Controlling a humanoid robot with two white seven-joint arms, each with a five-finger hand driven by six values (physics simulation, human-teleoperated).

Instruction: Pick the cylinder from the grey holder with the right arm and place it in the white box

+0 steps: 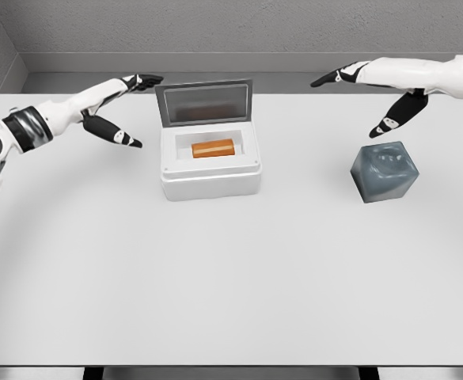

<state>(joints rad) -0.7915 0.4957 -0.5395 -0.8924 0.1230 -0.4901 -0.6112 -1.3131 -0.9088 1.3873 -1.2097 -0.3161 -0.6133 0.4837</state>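
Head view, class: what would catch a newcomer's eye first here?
The orange cylinder lies inside the white box, whose lid stands open at mid-table. Right of it sits the grey holder, nothing in it. Both hands hang open above the table, the left hand by the box, the right hand above the holder.

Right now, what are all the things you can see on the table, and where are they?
table: one, white, fills most of the view, with grey walls behind it.
white box: one, white, left of the middle of the table, lid standing open at the back.
cylinder: one, orange, lying on its side inside the white box.
grey holder: one, dark grey block, on the right side of the table, top hollow with nothing in it.
left hand: one, white and black, fingers spread, in the air left of the white box, holding nothing.
right hand: one, white and black, fingers spread, in the air above the grey holder, holding nothing.
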